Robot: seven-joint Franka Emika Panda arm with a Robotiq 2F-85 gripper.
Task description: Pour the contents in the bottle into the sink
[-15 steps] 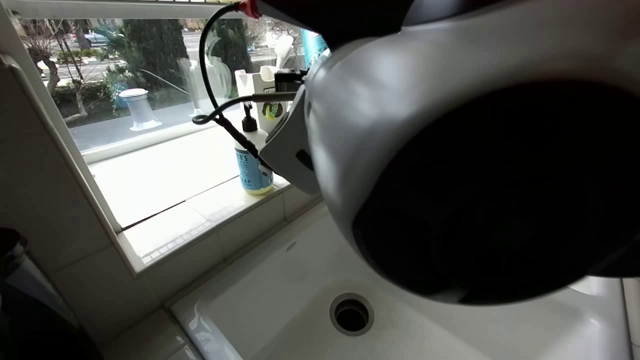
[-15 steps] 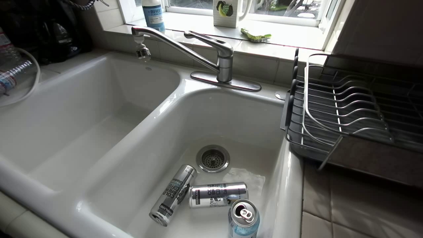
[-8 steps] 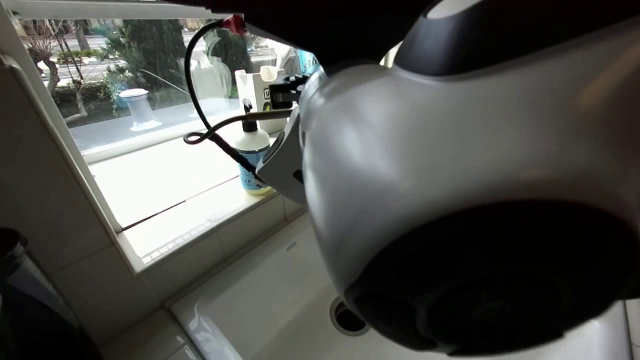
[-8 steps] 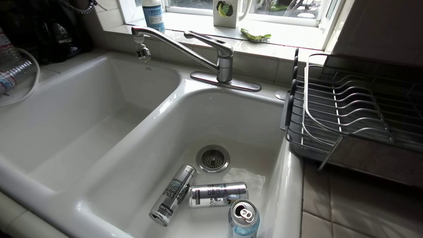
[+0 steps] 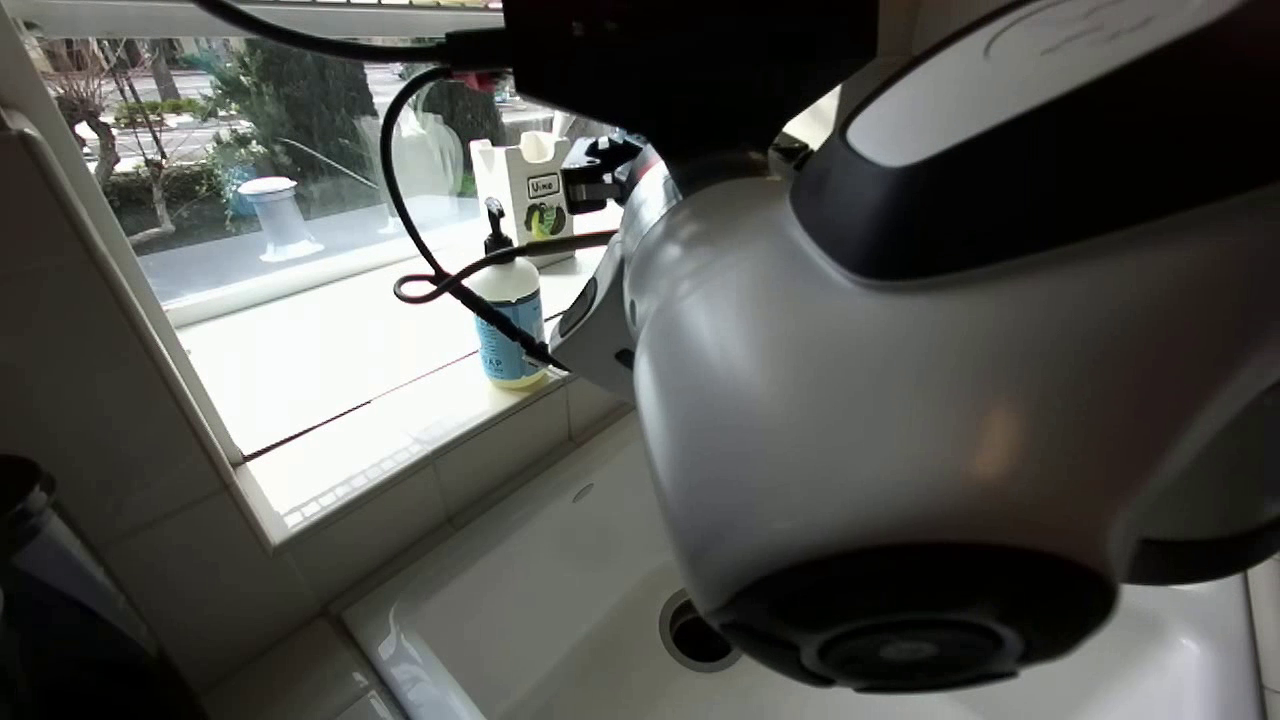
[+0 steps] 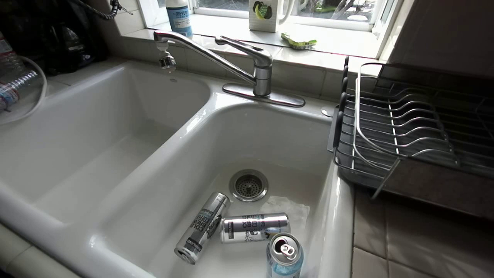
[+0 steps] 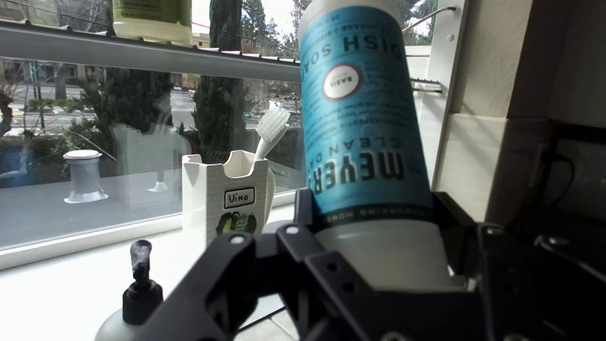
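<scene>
In the wrist view my gripper [image 7: 374,203] is shut on the bottle [image 7: 360,123], a translucent bottle with a blue dish soap label. The label text stands upside down, with the bottle leaning slightly. Its cap end is hidden behind the gripper; its base leaves the frame at the top. In an exterior view the gripper [image 5: 603,175] shows partly beside the arm, and the bottle is almost wholly hidden. The sink [image 5: 520,590] is a deep white basin with a dark drain hole, below the arm; an exterior view without the arm shows it at left [image 6: 77,150].
A pump soap bottle [image 5: 510,315] and a white "Vino" jug [image 5: 525,190] with a brush [image 7: 272,128] stand on the windowsill. The faucet [image 6: 262,79] rises behind the basins. Three cans lie or stand in the smaller basin [image 6: 270,131]. A dish rack [image 6: 393,127] stands beside it.
The arm has moved lower in an exterior view and more of the forearm shows. The bottle's blue part has sunk almost out of sight behind the arm. The "Vino" jug is more exposed.
</scene>
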